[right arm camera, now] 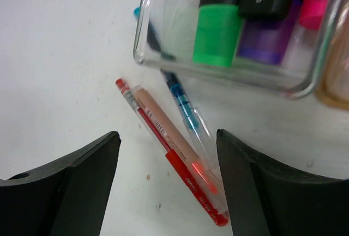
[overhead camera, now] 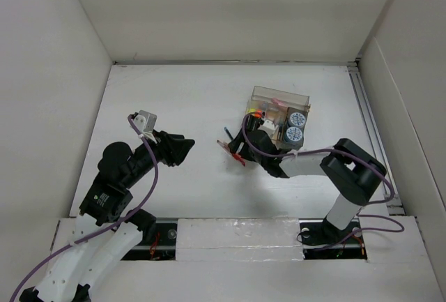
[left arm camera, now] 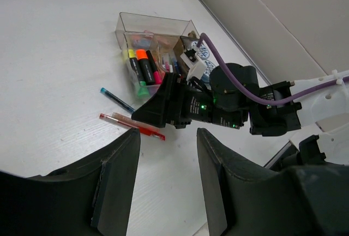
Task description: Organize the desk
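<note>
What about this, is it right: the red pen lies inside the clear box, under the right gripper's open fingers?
No. The red pen is not inside the clear box; it lies on the desk just outside it, as the right wrist view shows. It is under the right gripper, whose fingers are open.

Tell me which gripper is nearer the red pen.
Right. The right gripper hangs open just above the red pen, beside the organizer. The left gripper, also open, is well away to the pen's left over the desk.
</note>
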You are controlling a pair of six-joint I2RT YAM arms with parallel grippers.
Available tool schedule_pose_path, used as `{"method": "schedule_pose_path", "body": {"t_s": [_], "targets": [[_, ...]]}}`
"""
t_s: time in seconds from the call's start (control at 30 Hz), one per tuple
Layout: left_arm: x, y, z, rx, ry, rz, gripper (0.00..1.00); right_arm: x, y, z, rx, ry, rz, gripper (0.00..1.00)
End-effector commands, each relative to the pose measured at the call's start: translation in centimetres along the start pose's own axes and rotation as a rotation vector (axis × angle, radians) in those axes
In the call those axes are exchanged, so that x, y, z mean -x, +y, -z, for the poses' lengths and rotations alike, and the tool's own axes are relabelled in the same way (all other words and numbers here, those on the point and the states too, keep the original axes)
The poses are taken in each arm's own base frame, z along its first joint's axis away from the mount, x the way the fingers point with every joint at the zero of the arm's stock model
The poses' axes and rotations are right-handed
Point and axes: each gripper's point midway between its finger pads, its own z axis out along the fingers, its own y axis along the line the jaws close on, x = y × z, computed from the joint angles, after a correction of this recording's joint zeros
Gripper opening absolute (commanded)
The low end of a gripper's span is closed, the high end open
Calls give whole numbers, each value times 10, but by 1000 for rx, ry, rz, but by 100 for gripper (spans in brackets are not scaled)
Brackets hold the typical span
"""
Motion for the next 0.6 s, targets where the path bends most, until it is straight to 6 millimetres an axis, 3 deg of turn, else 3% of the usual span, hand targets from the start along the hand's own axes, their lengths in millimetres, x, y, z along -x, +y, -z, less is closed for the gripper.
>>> {"method": "schedule_pose_path", "body": {"t_s": [0.0,0.17,0.57], "targets": [[14,-6,0,-25,-44,-20,42,-14,3,12,12,45,-1,77],[14,-7,1,-25,-48,-21,42,-31,6,18,-5,88,3,77],[15,-6,1,-23,-48,-21,42,-49,12,25,-10,161,8,74]]}}
